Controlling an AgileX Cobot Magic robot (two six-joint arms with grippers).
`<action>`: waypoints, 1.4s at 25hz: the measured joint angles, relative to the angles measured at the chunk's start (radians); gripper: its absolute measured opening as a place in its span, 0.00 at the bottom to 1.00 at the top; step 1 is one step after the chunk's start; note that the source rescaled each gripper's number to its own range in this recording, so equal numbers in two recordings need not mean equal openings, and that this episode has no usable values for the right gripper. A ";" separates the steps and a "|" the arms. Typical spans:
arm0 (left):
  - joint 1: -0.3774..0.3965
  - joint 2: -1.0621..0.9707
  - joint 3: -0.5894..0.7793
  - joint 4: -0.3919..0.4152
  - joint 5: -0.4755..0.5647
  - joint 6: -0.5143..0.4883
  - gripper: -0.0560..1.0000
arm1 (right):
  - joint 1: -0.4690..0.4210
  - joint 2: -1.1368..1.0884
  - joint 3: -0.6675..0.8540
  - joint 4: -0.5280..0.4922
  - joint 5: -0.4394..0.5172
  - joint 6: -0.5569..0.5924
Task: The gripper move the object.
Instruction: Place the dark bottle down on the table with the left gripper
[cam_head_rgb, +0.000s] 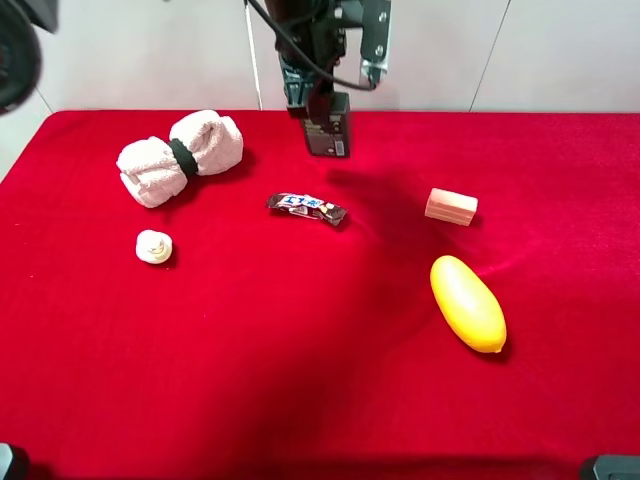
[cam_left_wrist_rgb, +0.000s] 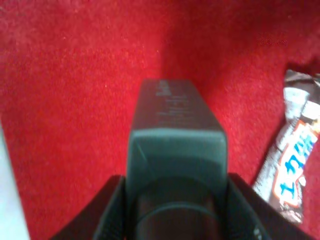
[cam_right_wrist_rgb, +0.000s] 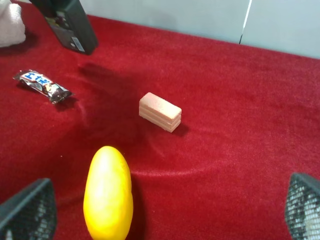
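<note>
The left gripper (cam_left_wrist_rgb: 175, 205) is pinching the dark box (cam_left_wrist_rgb: 175, 120) at its upper end, a finger on either side. The box's body hangs just below the gripper at the far middle of the red counter (cam_head_rgb: 300, 380), seemingly lifted clear, with its shadow falling to the right. A candy bar (cam_head_rgb: 307, 208) lies just nearer and a rolled towel (cam_head_rgb: 180, 157) off to the left, while the right gripper (cam_right_wrist_rgb: 165, 215) is spread wide and holds nothing, with a yellow fruit (cam_right_wrist_rgb: 107, 197) and pink block (cam_right_wrist_rgb: 160, 111) lying on the right.
</note>
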 joint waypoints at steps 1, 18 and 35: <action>0.000 -0.012 0.000 0.000 0.014 -0.011 0.05 | 0.000 0.000 0.000 0.000 0.000 0.000; -0.102 -0.169 0.000 0.031 0.072 -0.254 0.05 | 0.000 0.000 0.000 -0.001 0.000 0.000; -0.209 -0.242 0.101 0.031 0.072 -0.419 0.05 | 0.000 0.000 0.000 -0.001 0.000 0.000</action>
